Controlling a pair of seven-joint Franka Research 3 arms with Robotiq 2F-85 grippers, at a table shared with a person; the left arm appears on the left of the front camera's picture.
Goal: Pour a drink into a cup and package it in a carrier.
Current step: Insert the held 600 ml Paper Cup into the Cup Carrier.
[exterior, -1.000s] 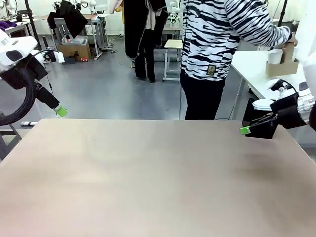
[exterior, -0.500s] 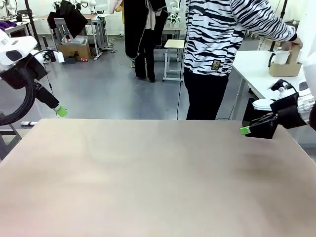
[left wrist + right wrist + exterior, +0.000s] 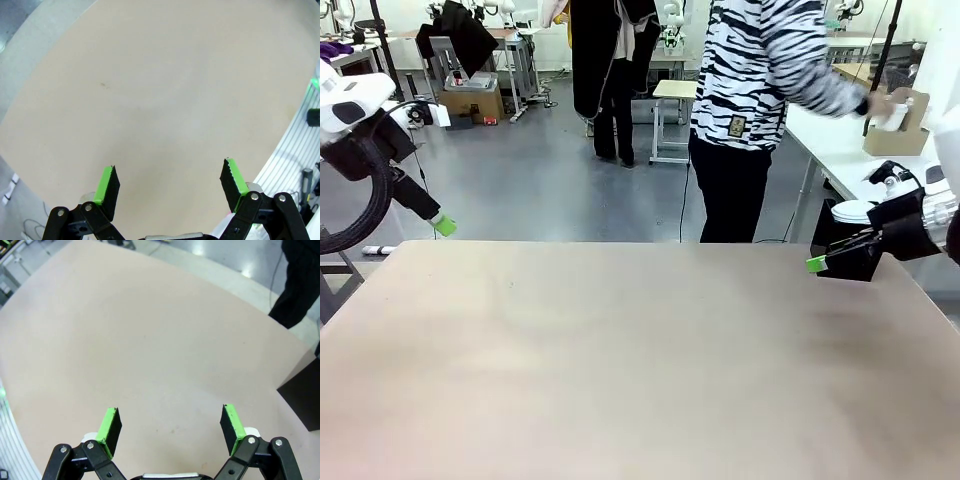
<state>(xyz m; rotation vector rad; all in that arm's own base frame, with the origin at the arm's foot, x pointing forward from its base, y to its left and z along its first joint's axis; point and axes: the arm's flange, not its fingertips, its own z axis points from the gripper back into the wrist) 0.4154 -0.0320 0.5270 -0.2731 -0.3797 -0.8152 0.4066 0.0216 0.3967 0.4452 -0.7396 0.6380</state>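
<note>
Looks like a robotics lab or workshop: grey painted floor [image 3: 550, 180], white work tables [image 3: 830, 135] along the right, a stool [image 3: 670, 95], a cardboard box [image 3: 472, 100] and cluttered benches [image 3: 505, 40] at the back, cables trailing down, and a broad beige tabletop [image 3: 640, 360] flanked by white robot arms [image 3: 355, 105].

You see even, diffuse overhead light on the table [image 3: 620, 360], with only faint soft shadows. Glare marks the floor [image 3: 530, 170] behind. The person's hand [image 3: 880, 105] is motion-blurred. Both wrist views bow the table's edges into curves; the green pads [image 3: 107, 182] stay sharp.
</note>
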